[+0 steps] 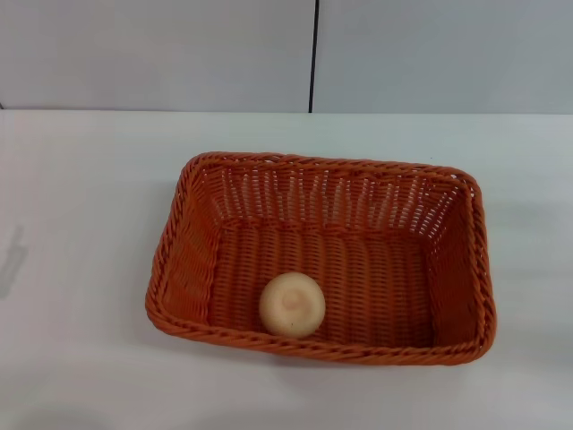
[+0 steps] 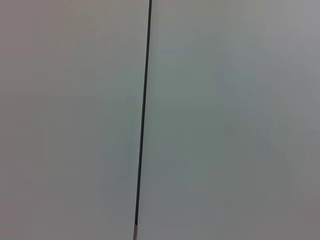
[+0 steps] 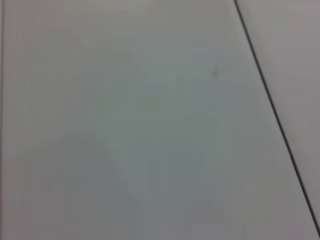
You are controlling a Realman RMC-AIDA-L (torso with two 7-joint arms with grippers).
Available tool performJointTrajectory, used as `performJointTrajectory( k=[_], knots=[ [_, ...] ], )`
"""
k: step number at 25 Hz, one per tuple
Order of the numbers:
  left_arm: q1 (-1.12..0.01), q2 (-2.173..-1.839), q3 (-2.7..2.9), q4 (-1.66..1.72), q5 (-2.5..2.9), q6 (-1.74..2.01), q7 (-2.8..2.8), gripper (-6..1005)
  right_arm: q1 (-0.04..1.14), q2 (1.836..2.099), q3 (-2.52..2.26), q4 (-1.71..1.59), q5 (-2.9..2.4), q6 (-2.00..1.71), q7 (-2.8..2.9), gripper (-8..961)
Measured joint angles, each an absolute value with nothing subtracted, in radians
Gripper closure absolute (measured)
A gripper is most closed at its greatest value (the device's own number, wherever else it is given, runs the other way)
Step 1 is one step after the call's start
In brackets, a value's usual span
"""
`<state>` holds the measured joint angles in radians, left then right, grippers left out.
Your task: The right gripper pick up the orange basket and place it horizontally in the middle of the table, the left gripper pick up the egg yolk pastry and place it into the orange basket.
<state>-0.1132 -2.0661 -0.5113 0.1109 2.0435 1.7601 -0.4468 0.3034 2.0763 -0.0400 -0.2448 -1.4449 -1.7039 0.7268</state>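
The orange basket (image 1: 322, 255) lies with its long side across the middle of the white table (image 1: 81, 224) in the head view. Inside it, near the front wall and left of centre, rests the egg yolk pastry (image 1: 292, 305), its plain cream face up. Neither gripper nor either arm appears in any view. Both wrist views hold only a pale grey wall with one thin dark seam.
A grey wall with a vertical dark seam (image 1: 313, 54) rises behind the table's far edge. A faint shadow (image 1: 12, 260) falls on the table at the far left. Bare tabletop surrounds the basket on all sides.
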Motion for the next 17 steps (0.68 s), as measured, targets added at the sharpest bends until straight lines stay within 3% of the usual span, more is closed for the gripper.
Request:
performJointTrajectory(
  k=[17],
  knots=[
    [-0.102, -2.067, -0.512, 0.061, 2.043, 1.717, -0.404, 172, 0.362, 2.072, -0.016, -0.214, -1.443, -1.637, 0.711, 231]
  ],
)
